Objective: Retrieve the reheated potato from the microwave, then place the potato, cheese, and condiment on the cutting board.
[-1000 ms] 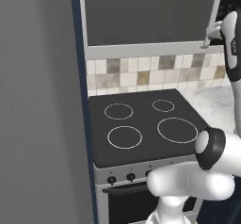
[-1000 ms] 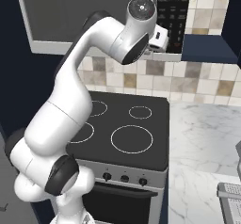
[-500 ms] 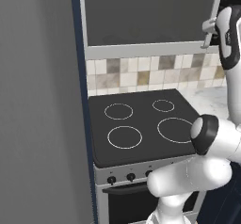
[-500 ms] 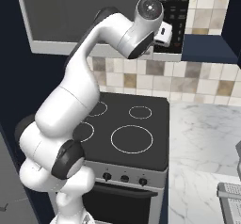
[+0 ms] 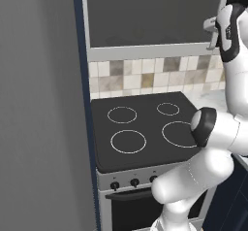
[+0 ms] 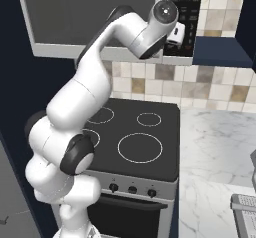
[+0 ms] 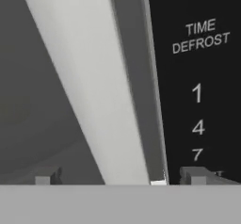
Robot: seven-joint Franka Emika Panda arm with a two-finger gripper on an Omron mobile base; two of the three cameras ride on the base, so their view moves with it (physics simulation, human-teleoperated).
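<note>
- Gripper (image 7: 117, 176) spread wide, holding nothing, right up at the microwave (image 6: 95, 17) front.
- Hand view: fingertips (image 7: 195, 175) straddle the light grey door frame edge; one tip sits over the dark glass side, the other over the black button panel (image 7: 197, 77).
- Microwave door shut; it hangs above the stove (image 5: 145, 128).
- Arm raised high to the door's right edge.

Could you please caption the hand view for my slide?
Open pincer straddling the grey-framed, dark-glass microwave's door edge beside its black button panel.
</note>
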